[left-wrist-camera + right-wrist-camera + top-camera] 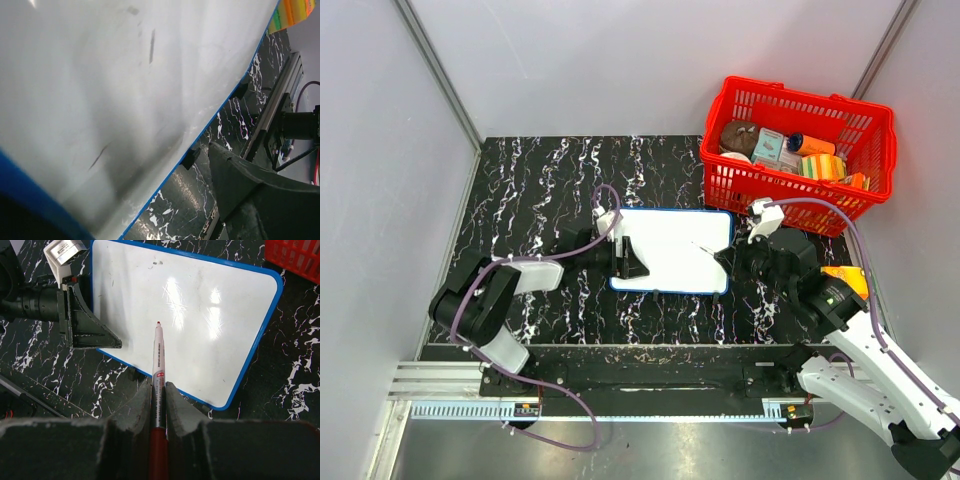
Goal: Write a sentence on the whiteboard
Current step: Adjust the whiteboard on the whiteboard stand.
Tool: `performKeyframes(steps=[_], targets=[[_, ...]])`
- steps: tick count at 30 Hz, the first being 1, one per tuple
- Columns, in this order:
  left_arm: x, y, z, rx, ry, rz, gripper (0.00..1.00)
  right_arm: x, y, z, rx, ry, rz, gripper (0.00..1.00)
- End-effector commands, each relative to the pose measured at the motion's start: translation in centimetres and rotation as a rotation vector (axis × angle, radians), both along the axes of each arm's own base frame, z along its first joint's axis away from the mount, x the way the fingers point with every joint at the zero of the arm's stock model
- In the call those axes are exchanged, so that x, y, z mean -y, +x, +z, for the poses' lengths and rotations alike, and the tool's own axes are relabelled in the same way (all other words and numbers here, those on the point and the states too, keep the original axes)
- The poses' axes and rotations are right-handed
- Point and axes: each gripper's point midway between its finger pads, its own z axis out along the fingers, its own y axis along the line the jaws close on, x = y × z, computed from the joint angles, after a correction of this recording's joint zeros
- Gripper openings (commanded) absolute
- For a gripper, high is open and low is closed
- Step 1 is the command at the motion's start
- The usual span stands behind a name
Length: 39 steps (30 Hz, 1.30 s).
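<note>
While the whiteboard (670, 250) lies flat just beside the red basket (790, 195), a red marker (158, 355) points at it.
The right gripper (159, 386) pinches the red marker, tip over the whiteboard, perhaps touching; the left gripper (628, 258), jaws spread wide, sits at the whiteboard's edge farthest from the red basket.

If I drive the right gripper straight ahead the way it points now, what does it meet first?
The red marker clamped in the right gripper leads, and its tip would touch the whiteboard first, roughly mid-board. How far the tip stands off the surface is unclear.
</note>
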Motion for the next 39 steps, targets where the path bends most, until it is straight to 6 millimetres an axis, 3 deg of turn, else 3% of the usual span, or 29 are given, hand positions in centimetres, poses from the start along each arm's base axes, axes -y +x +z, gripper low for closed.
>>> performKeyframes(steps=[1, 5, 8, 13, 18, 24, 31, 33, 38, 39], targets=[[1.8, 1.0, 3.4, 0.123, -0.060, 0.008, 0.81, -0.8, 0.2, 1.5, 0.044, 0.046, 0.022, 0.00], [2.8, 0.6, 3.2, 0.128, -0.051, -0.015, 0.80, -0.8, 0.2, 1.3, 0.041, 0.044, 0.021, 0.00], [2.7, 0.6, 2.5, 0.116, -0.040, -0.008, 0.81, -0.8, 0.1, 1.3, 0.042, 0.046, 0.025, 0.00], [2.3, 0.7, 2.9, 0.142, -0.037, 0.011, 0.83, -0.7, 0.1, 1.3, 0.044, 0.045, 0.023, 0.00], [1.1, 1.0, 4.3, 0.178, -0.040, 0.041, 0.85, -0.8, 0.1, 1.3, 0.044, 0.046, 0.026, 0.00], [-1.9, 1.8, 5.6, 0.216, -0.067, 0.082, 0.86, -0.8, 0.1, 1.3, 0.045, 0.044, 0.028, 0.00], [-3.4, 1.9, 5.5, 0.220, -0.075, 0.096, 0.85, -0.9, 0.1, 1.4, 0.047, 0.049, 0.032, 0.00], [-3.7, 2.2, 5.5, 0.219, -0.082, 0.095, 0.80, -0.9, 0.1, 1.6, 0.051, 0.051, 0.033, 0.00], [-3.6, 2.4, 5.6, 0.240, -0.119, 0.065, 0.45, -0.9, 0.1, 1.6, 0.051, 0.054, 0.032, 0.00], [-3.6, 2.5, 5.4, 0.235, -0.122, 0.060, 0.31, -0.9, 0.0, 1.6, 0.051, 0.057, 0.032, 0.00]])
